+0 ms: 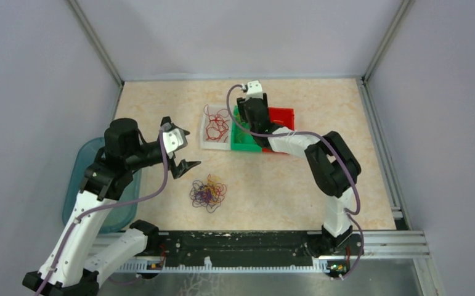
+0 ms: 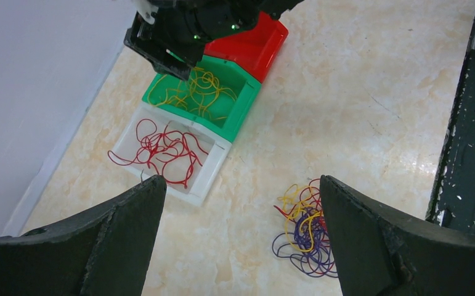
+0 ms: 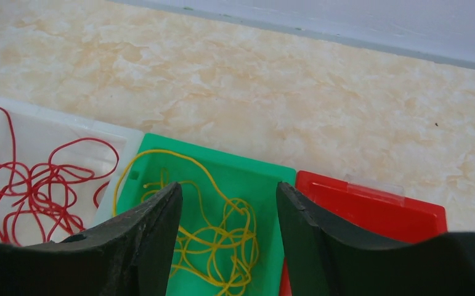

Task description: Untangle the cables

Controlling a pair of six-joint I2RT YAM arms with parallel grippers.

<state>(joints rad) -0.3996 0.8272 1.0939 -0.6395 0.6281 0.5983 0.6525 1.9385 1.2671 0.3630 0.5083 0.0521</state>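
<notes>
1. Cables [image 1: 208, 193] are lying in a knot on the table [image 1: 284, 185], nearest the arm bases. Yellow, red and dark purple loops are running through one another, not yet sorted.
2. Just beside that knot, and raised above it, the left gripper [image 2: 241, 179] is hanging with its fingers spread wide and nothing between them.
3. Further back, a white tray [image 2: 213, 169] is holding loose red strands [image 2: 164, 151]. A green bin [image 2: 245, 111] touching it is holding yellow strands [image 2: 194, 92].
4. Over the green bin the right gripper [image 3: 228, 185] is hovering, partly open and gripping nothing.
5. Farthest off, a red bin [image 3: 370, 213] is sitting against the green one, and I am seeing no strands in it.
6. Sorting by colour looks to be the step in hand, with the knot left to work through. I'd say the next move is calling for the left gripper to drop onto one single loop at the knot's edge. It would then pinch that loop and draw it out slowly, so the rest is not dragging along.
</notes>
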